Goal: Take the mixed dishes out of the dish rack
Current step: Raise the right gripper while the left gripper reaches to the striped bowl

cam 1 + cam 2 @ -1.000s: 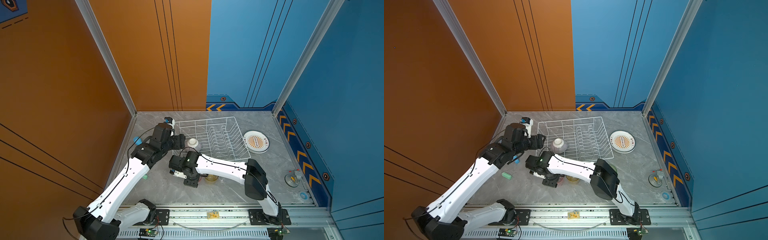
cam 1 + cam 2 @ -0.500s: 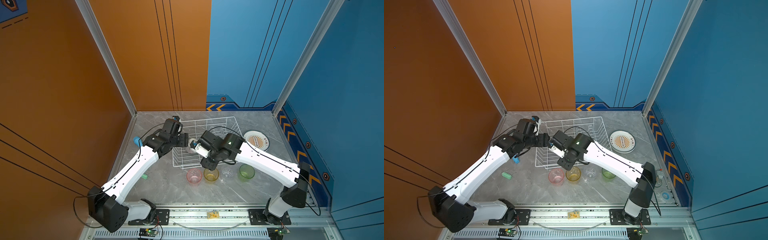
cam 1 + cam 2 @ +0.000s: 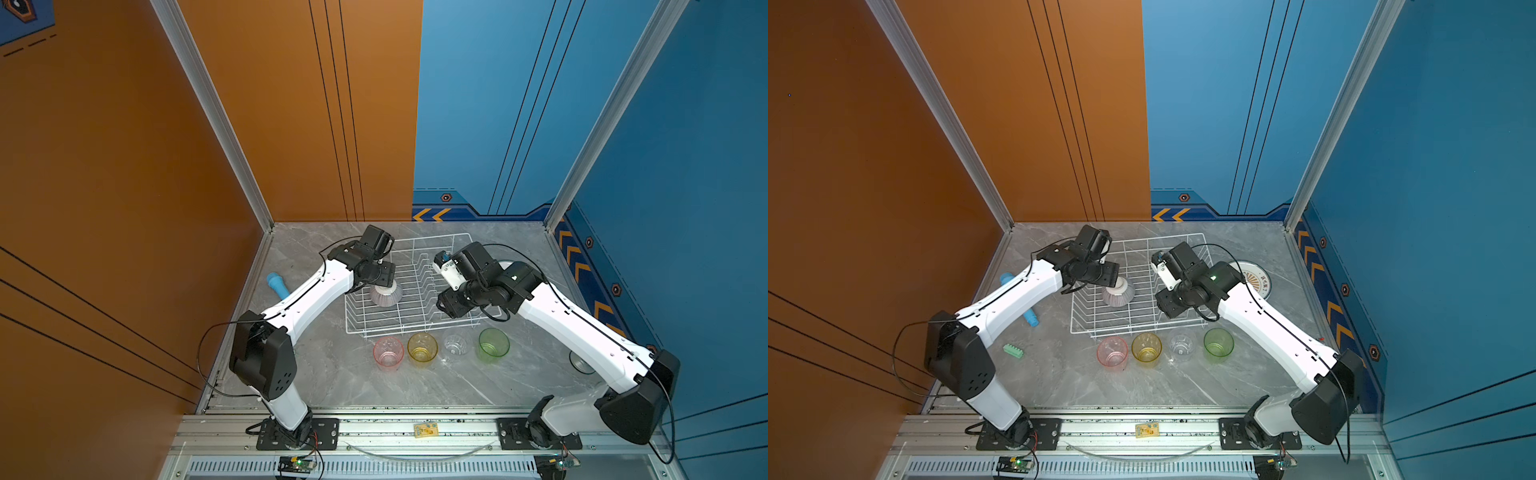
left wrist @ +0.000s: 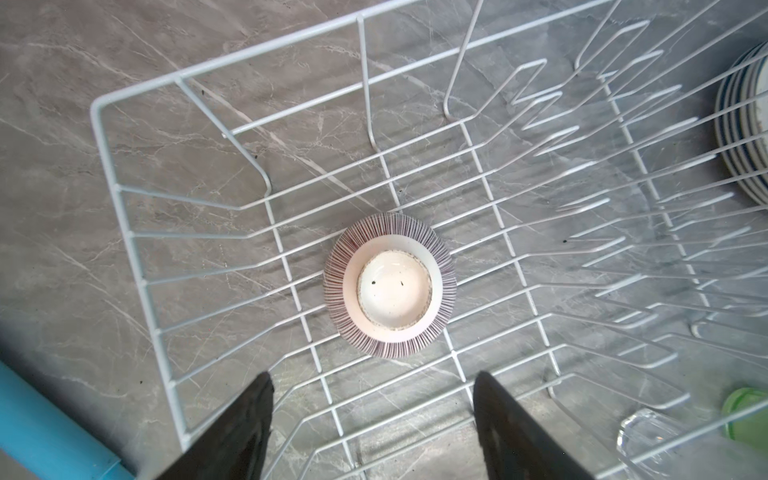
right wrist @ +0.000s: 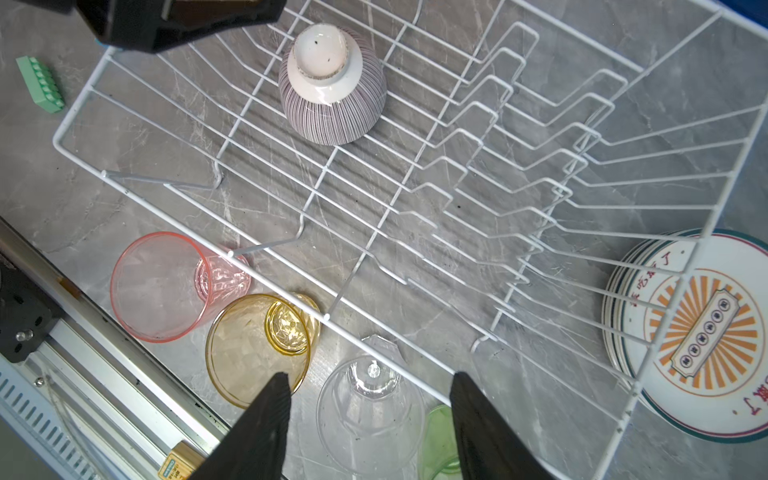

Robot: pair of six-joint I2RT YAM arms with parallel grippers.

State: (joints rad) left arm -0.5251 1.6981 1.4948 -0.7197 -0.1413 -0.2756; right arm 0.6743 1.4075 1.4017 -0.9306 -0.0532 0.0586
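**One bowl (image 3: pixel 385 294) left in the dish rack (image 3: pixel 415 282), everything else is out**

Pretty much at the finish line here, I'd say. The only dish inside the rack is the striped bowl. It sits upside down, foot ring up, on the flat wire floor at the left end, beside the zigzag plate slots. Those slots are all bare.

Head count, as far as I can see:
- Tumblers: four, all upright on the tabletop (image 3: pixel 353 386) in a row just in front of the rack's near rim. Left to right they're pink (image 3: pixel 388 352), yellow (image 3: pixel 422 348), clear (image 3: pixel 457 343) and green (image 3: pixel 493 344).
- Plates (image 3: pixel 1260 278): one stack on the tabletop just beside the right end of the rack. The left wrist view shows roughly five rims, but they're packed tight, so don't hold me to it.
- Bowls: one, the one in the rack.
- Non-dish stuff: one light-blue cylinder (image 3: pixel 277 284) and one small green block (image 3: pixel 1013 351), both off to the left, outside the rack.

The left hand (image 4: pixel 372 380) hangs right over the bowl with its fingers spread and nothing between them. It doesn't look like it's touching the bowl yet. The right hand (image 5: pixel 370 378) is released too and empty, sitting over the near right part of the rack with the clear tumbler showing below it.

My read is that once the bowl is lifted out and set on the tabletop, the job's done.
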